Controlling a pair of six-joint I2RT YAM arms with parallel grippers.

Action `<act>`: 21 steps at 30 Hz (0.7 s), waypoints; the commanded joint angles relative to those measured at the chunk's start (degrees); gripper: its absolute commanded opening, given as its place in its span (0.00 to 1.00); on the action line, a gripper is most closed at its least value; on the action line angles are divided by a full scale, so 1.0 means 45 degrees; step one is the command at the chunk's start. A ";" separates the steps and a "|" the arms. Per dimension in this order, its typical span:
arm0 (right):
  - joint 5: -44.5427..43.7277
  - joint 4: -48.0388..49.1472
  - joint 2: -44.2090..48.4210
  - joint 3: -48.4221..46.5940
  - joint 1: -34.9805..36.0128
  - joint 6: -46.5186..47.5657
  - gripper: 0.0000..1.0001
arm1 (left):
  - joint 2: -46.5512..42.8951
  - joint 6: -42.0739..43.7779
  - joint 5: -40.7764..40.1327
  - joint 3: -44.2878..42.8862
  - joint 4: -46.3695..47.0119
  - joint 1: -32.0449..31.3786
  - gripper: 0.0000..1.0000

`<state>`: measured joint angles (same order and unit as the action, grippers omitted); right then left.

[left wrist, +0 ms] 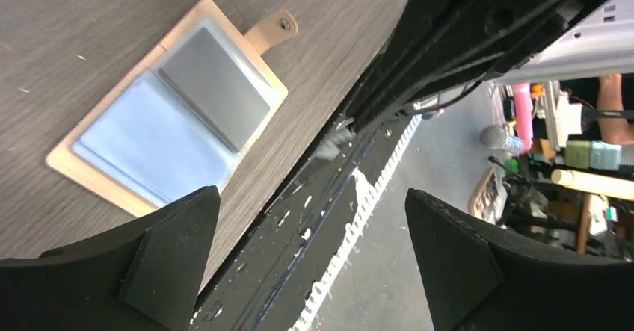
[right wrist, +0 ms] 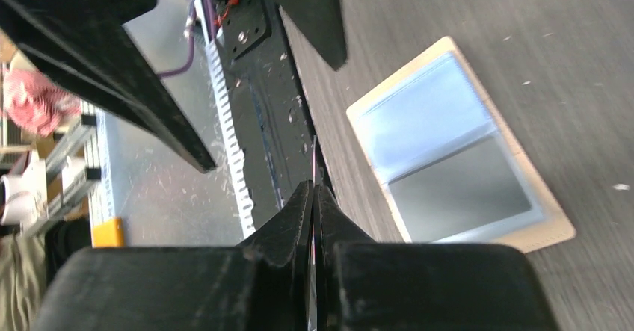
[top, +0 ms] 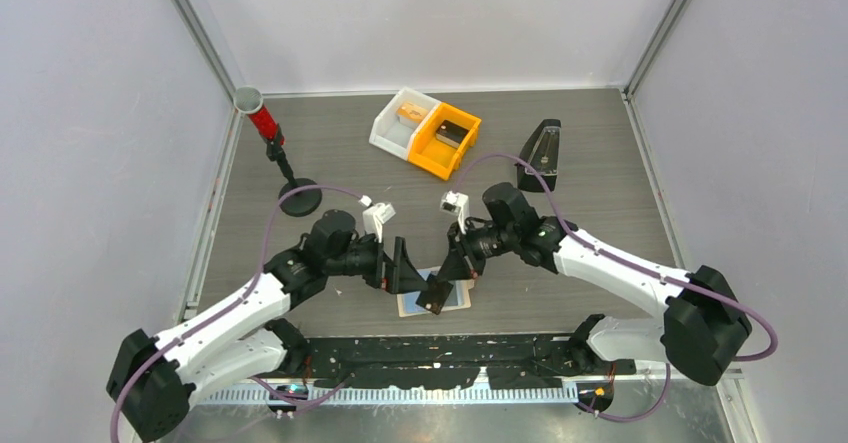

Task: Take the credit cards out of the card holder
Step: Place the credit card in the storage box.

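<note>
The tan card holder [left wrist: 69, 161] lies open flat near the table's front edge, tab [left wrist: 274, 28] pointing right. A light blue credit card [left wrist: 149, 140] and a silvery grey one [left wrist: 213, 84] sit in its clear pockets; both also show in the right wrist view, blue card [right wrist: 422, 122] and grey card [right wrist: 460, 196]. My left gripper [left wrist: 314, 256] is open wide over the table edge beside the holder, nothing between its fingers. My right gripper [right wrist: 314, 189] is shut on a thin card seen edge-on, its reddish edge [right wrist: 314, 155] poking past the tips. From above, both grippers, left [top: 405, 268] and right [top: 440, 293], meet over the holder [top: 458, 301].
At the back stand a white bin [top: 403, 123] and an orange bin [top: 445, 138], with a black wedge-shaped case [top: 540, 153] to their right. A red-handled tool on a round black base [top: 300, 200] stands at back left. A black strip [top: 440, 363] runs along the near edge.
</note>
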<state>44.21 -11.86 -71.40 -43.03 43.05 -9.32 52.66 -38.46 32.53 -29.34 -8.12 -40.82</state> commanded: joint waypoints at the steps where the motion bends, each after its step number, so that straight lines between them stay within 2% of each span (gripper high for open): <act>1: -0.0969 0.1188 0.0633 -0.0002 -0.0647 -0.1485 0.05 | -0.1078 0.0806 -0.1986 -0.1270 -0.2755 0.0018 0.99; 4: -0.1579 0.2067 0.0660 -0.0108 -0.1288 -0.2565 0.05 | -0.1798 0.1135 -0.3279 -0.1975 -0.4250 0.0028 0.99; 9: -0.4441 0.3703 0.0683 -0.0724 -0.1985 -0.3771 0.05 | -0.2503 0.1759 -0.5859 -0.2544 -0.6230 0.0028 0.99; 13: -0.6116 0.4753 -0.0150 -0.1480 -0.2862 -0.5087 0.05 | -0.2864 0.1833 -0.7657 -0.2582 -0.7003 0.0018 0.99; 21: -0.9941 0.7526 -0.2433 -0.2733 -0.3521 -0.7007 0.05 | -0.2458 0.2371 -0.8100 -0.2326 -0.7024 0.0016 0.99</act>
<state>11.81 12.25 -78.52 -51.24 27.46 -34.65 40.75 -30.46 -0.30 -39.42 -39.44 -40.80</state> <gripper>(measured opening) 0.071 0.992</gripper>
